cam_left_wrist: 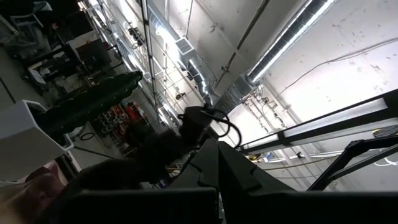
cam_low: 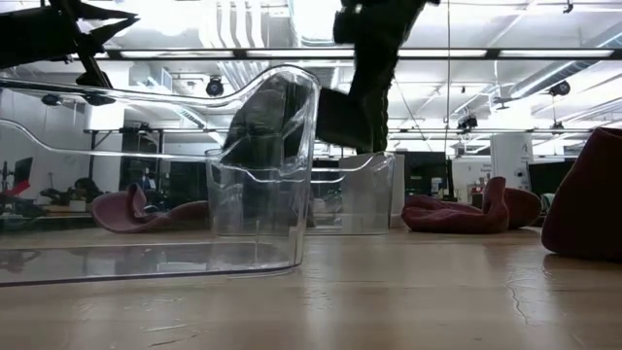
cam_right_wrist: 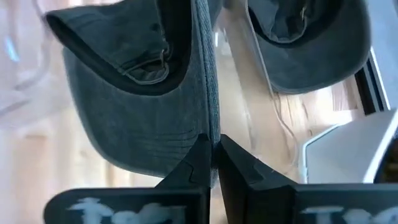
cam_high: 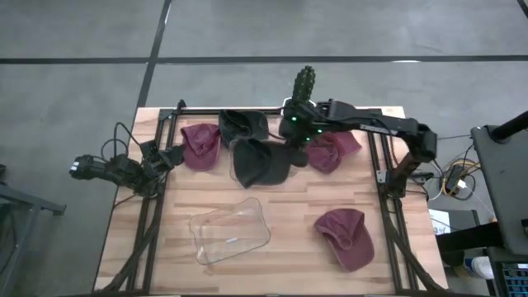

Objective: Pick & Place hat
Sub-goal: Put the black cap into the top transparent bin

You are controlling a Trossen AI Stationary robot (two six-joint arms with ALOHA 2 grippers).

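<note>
Right hand [cam_right_wrist: 214, 149] pinches the grey hat [cam_right_wrist: 143, 93] by its edge; no writing legible.

Table [cam_high: 289, 210]: clear container [cam_high: 231, 231] in the near-left middle. Hat [cam_high: 346, 238] to its right, near the front-right corner. Along the far edge, left to right: hat [cam_high: 200, 144]; hat [cam_high: 242, 125]; hat [cam_high: 260, 162] just in front of that one, its brim pinched by the right gripper [cam_high: 290, 148]; hat [cam_high: 334, 151] right of the gripper. Left gripper [cam_high: 161, 157] at the left edge.
</note>
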